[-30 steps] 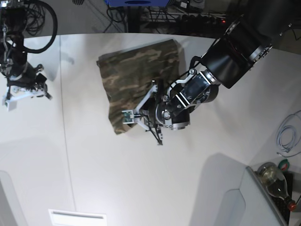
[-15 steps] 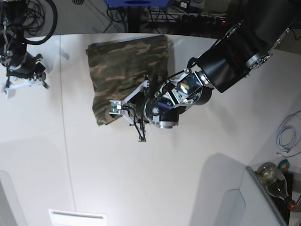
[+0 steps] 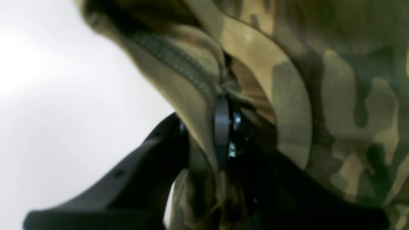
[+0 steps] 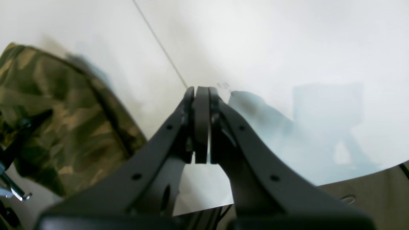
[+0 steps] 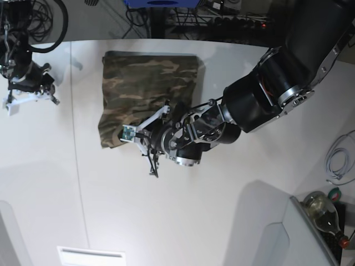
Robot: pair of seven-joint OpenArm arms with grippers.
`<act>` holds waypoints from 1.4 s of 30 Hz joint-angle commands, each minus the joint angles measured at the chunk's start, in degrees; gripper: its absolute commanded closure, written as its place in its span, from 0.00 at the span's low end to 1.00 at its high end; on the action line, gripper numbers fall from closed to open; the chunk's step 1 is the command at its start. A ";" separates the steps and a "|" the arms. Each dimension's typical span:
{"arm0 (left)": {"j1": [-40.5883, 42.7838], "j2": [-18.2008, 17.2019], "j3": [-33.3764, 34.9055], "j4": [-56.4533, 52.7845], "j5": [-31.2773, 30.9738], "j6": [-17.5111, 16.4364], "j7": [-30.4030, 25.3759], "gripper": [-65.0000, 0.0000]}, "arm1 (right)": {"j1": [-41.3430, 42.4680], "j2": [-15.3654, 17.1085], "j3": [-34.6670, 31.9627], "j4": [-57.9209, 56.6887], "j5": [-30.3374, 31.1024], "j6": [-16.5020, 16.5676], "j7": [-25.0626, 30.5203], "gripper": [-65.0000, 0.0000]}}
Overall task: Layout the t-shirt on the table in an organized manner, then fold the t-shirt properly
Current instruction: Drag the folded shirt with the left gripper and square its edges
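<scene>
The camouflage t-shirt [image 5: 147, 83] lies as a folded, roughly rectangular pile on the far middle of the white table [image 5: 194, 210]. My left gripper [image 5: 148, 156] is at its near edge, shut on a bunched hem of the t-shirt [image 3: 319, 95]. In the left wrist view the cloth is pinched between the dark fingers [image 3: 220, 127]. My right gripper [image 4: 201, 92] is shut and empty, hovering over bare table to the left of the shirt, near the table's far left edge [image 5: 39, 93]. The t-shirt [image 4: 64, 121] shows at the left of the right wrist view.
A thin dark seam [image 5: 75, 138] runs across the tabletop left of the shirt. At the near right stand a glass bottle [image 5: 324, 213] and a grey box edge [image 5: 288, 233]. A white cable [image 5: 339, 160] lies at the right edge. A white plate [image 5: 91, 256] sits near the front.
My left gripper has moved left with the shirt's edge in it, dragging the shirt left and squarer on the table. The right arm has shifted slightly toward the far edge.
</scene>
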 commanded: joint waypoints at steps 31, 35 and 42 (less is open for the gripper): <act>-2.89 4.69 1.78 -2.98 -0.37 0.74 -3.04 0.90 | -0.23 -2.90 0.23 -2.41 0.02 0.47 -0.98 1.00; -3.95 4.69 2.14 -2.71 -0.37 0.66 -2.95 0.61 | -0.14 -2.90 0.23 -2.50 0.02 0.47 -0.98 1.00; -5.27 4.43 2.14 1.95 -0.37 0.66 3.56 0.36 | 0.47 -2.90 0.23 -2.76 0.02 0.47 -1.07 1.00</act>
